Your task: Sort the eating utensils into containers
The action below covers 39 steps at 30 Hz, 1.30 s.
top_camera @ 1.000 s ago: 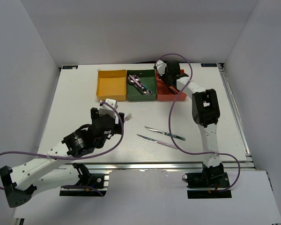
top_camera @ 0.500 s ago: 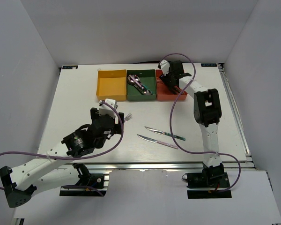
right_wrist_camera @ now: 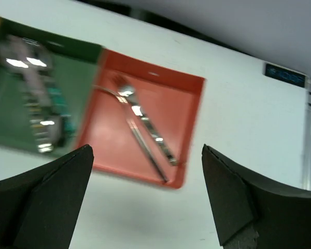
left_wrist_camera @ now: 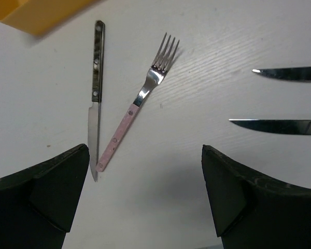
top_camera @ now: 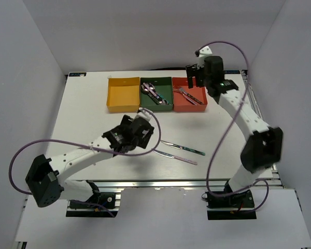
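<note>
Cutlery: pink-handled silver metal fork (left_wrist_camera: 140, 101) lies flat on white table (left_wrist_camera: 207, 52), just beside dark-handled knife (left_wrist_camera: 95, 104), below left gripper (left_wrist_camera: 145, 171), which is wide open & empty. Light, stiff, slick, thin; prob. best pinched across mid-handle. Right gripper (right_wrist_camera: 146, 150), wide open w/ nothing held, hovers over red-orange square bin (right_wrist_camera: 150, 78) w/ silver utensils (right_wrist_camera: 145, 124) inside.

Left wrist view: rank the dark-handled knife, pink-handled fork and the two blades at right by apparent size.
1. Dark-handled knife and pink-handled fork: too alike to rank.
2. Lower blade.
3. Upper blade.
Both blades run off the frame edge.
</note>
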Motion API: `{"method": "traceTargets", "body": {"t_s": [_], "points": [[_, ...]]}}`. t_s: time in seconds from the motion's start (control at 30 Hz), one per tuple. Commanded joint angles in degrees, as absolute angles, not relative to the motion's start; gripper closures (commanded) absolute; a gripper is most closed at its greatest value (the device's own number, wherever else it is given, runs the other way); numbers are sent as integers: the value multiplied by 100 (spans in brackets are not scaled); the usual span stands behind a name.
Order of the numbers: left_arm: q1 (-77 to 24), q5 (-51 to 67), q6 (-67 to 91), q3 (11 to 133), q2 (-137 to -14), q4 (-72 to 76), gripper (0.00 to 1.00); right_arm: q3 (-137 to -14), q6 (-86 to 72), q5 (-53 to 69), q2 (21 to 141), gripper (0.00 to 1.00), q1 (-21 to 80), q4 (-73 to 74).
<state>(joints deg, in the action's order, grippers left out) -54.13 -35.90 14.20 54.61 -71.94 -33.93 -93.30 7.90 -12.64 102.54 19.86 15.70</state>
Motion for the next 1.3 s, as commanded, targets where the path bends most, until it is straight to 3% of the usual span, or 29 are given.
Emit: {"method": "traceTargets", "body": {"t_s": [0.0,0.03,0.1,0.3,0.5,1.27], "points": [[-4392,-2468,880,5809,-7233,-3447,2,-8160,-342,99,9100,11,2048,1451],[-4116,-2078,722,5862,-7268,-3393,2,-7782,-473,923,8505,11,2057,1311],[-3702,-1479,389,5923,-7521,-3296,3,-6565,-1042,1360,7878,11,2074,611],[-3288,-749,44,6556,-8682,-3393,9,-5187,-1582,1678,6487,11,2153,202],[-2849,-370,149,6557,-9255,-3173,28,-4975,-1608,1784,6074,13,2162,597],[-2689,-9,721,5326,-9633,-3041,38,-4799,-1802,1881,5493,14,2338,694]]}}
